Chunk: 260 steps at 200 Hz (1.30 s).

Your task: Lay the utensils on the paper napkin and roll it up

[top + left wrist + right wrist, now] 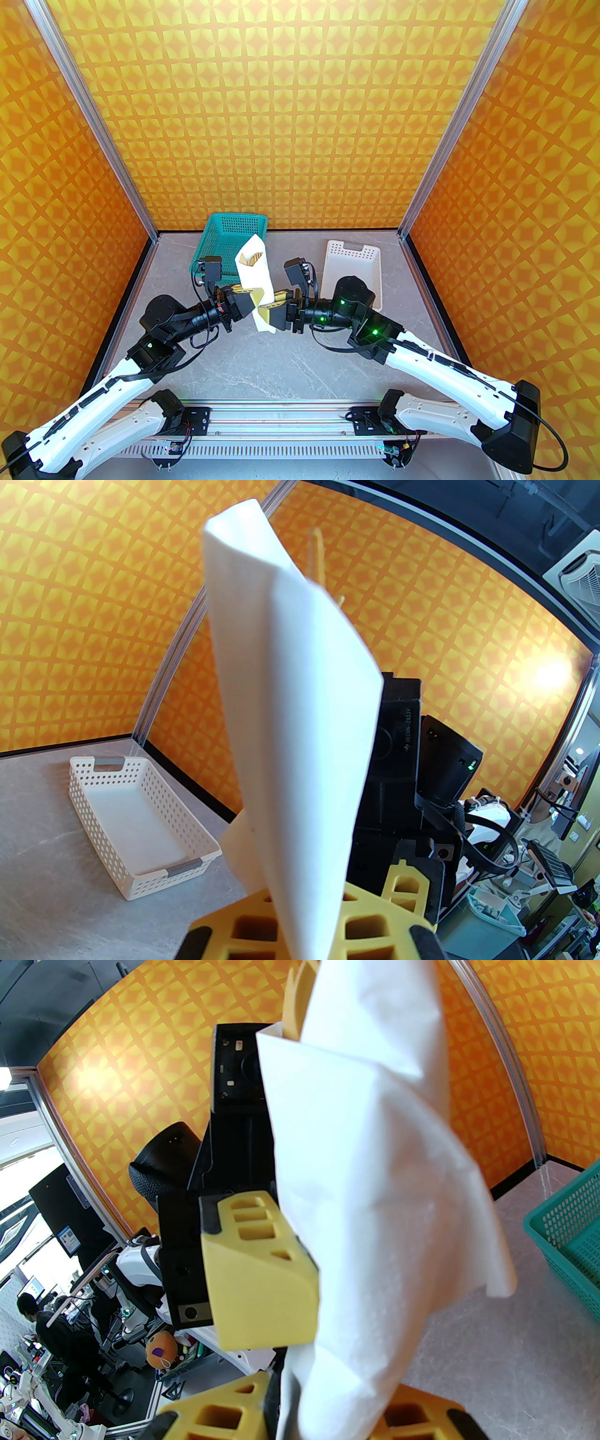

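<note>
Rolled paper napkin (253, 274) pinched by left gripper (252, 300); long axis upright, utensils (249, 259) poking out above it. Can't tell if right gripper (268, 305), straddling the roll, is clamped.

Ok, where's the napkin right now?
In the top view the rolled paper napkin is upright mid-table, between the left end effector and right end effector, in front of the green basket.

Between left pincer (251, 303) and right pincer (273, 304), the napkin (255, 279) with utensils (251, 258) inside; left basket (216, 224) behind, right basket (372, 262) rightward.
</note>
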{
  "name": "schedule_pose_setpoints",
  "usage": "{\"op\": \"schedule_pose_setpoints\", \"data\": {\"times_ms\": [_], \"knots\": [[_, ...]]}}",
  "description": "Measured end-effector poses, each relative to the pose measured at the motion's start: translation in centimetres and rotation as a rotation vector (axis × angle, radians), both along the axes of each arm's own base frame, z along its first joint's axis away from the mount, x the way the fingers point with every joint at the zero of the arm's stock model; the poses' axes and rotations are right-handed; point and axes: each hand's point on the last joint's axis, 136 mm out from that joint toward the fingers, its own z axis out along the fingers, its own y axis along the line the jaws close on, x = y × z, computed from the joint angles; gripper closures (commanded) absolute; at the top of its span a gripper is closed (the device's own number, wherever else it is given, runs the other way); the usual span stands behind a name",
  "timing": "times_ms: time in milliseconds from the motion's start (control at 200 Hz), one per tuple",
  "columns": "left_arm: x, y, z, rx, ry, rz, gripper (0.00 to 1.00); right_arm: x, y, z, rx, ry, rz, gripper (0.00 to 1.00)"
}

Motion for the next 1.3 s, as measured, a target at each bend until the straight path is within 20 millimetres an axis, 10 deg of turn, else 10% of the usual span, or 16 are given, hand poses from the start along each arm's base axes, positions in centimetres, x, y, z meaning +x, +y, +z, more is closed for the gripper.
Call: {"op": "schedule_pose_setpoints", "data": {"times_ms": [535,1030,1300], "knots": [[-0.8,-0.1,1.3,-0.033,-0.021,-0.032,1.00,-0.6,0.3,1.2,0.019,-0.021,0.052,0.94],[-1.3,0.6,0.4,0.037,-0.001,-0.019,0.22,-0.5,-0.8,1.8,0.027,-0.033,0.072,1.00],[-1.9,2.7,1.4,0.024,-0.019,0.008,0.01,-0.5,-1.6,2.5,0.040,-0.049,0.071,1.00]]}}
